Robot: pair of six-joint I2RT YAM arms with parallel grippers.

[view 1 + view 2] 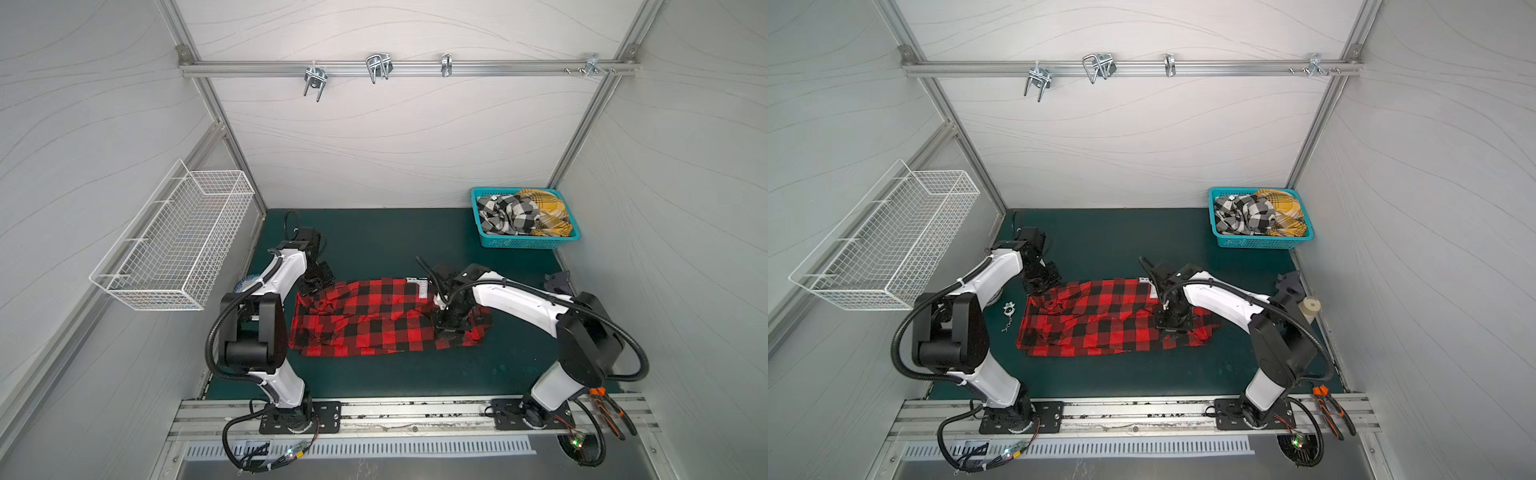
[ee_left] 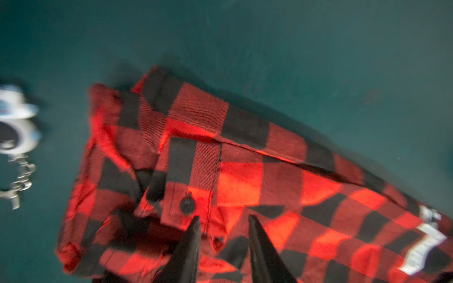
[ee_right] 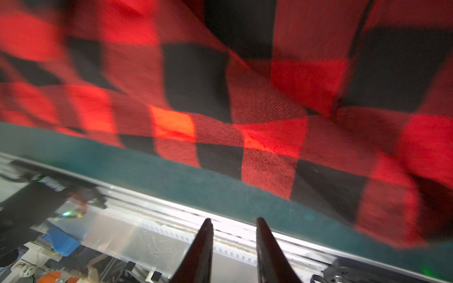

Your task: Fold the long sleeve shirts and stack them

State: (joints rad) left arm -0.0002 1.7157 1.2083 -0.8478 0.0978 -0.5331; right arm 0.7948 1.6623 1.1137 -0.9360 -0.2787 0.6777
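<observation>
**Red check shirt lying mid-mat**

The green mat [image 1: 395, 374] is carrying the red-and-black shirt [image 1: 374, 320], bunched, at its middle. The teal basket [image 1: 523, 241], far right, is holding the black-and-white shirt [image 1: 509, 216] and the yellow shirt [image 1: 544, 212]. The left gripper [image 2: 224, 220] and the right gripper [image 3: 232, 220] are hovering over the red-and-black shirt's ends, jaws parted, gripping nothing.

- Both top views are bright, evenly lit and sharp, with soft shadows and wide-angle stretch at the edges.
- The left wrist view is dim; the red shirt [image 2: 220, 183] and keyring [image 2: 20, 176] are smeared.
- The right wrist view is blurred, with glare on the metal rail [image 3: 245, 231].
</observation>
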